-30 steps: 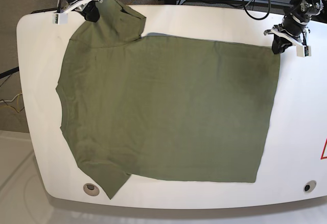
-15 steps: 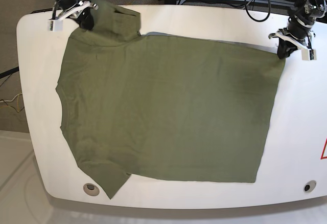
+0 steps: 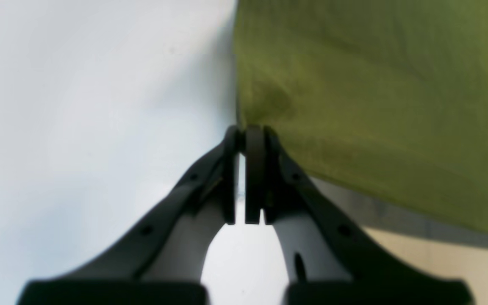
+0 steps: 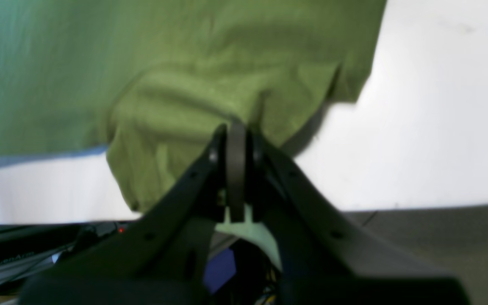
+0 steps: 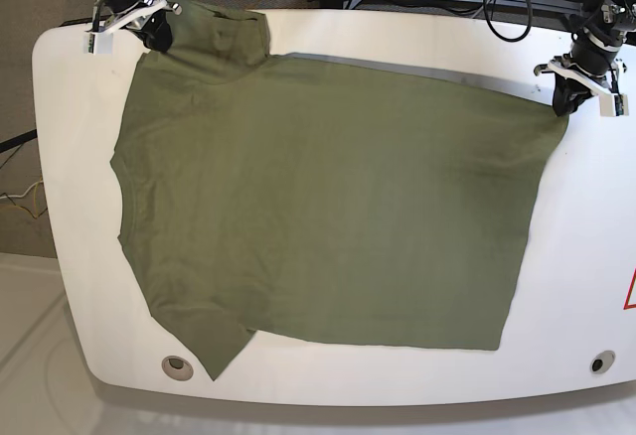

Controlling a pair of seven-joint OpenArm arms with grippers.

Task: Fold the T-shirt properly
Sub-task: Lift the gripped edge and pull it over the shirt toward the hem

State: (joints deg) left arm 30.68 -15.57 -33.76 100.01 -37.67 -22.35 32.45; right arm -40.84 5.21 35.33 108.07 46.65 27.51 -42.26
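You are pinching the T-shirt (image 5: pixel 328 207) with both claws, left claw (image 5: pixel 564 104) on the hem corner, right claw (image 5: pixel 159 36) on the sleeve, lifting the far edge off the counter (image 5: pixel 581 256); next, carry it evenly toward the near edge.

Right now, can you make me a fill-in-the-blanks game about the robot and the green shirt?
1. The T-shirt is colored ____.
2. The left gripper pinches the shirt's ____ corner.
3. The right gripper holds a ____.
4. The shirt lies on a ____ table.

Missing words: green; hem; sleeve; white
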